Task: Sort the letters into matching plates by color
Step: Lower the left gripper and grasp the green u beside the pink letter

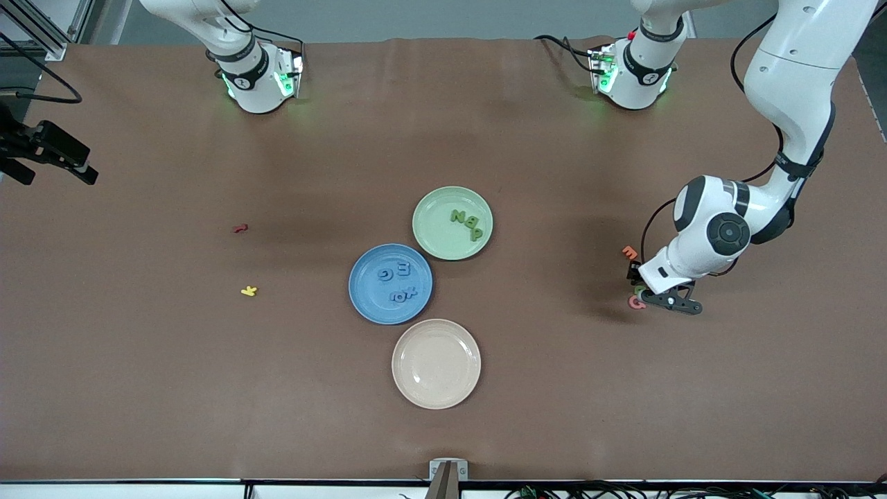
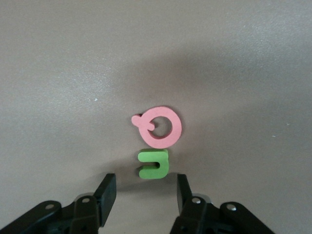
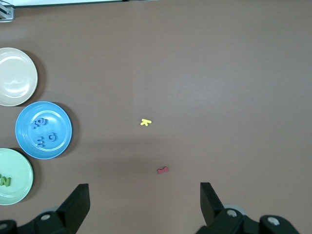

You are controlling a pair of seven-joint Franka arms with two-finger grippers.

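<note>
Your left gripper (image 2: 142,192) is down low at the left arm's end of the table, fingers (image 2: 106,191) parted with a clear gap between them and nothing in their grasp. Just ahead of those fingertips in the left wrist view lies a small green letter (image 2: 154,164), flat on the brown table (image 1: 138,381), and touching it is a pink ring-shaped letter (image 2: 161,127). In the front view you can only catch a sliver of that green piece (image 1: 639,289) beside the gripper, with the pink one (image 1: 635,302) just nearer the camera and an orange letter (image 1: 629,251) a little farther from it. Over in the middle, your pale green plate (image 1: 431,239) already carries three green letters (image 1: 466,222), and the blue plate (image 1: 367,305), close to it and nearer the camera, holds four blue letters (image 1: 398,283). The cream plate (image 1: 416,388) sits nearest the camera, close to the blue one. Your right gripper (image 3: 145,200) waits high above the right arm's end of the table, jaws spread wide and holding nothing; beneath it you see a yellow letter (image 3: 145,122) and a red letter (image 3: 163,170) lying well apart from the plates.
</note>
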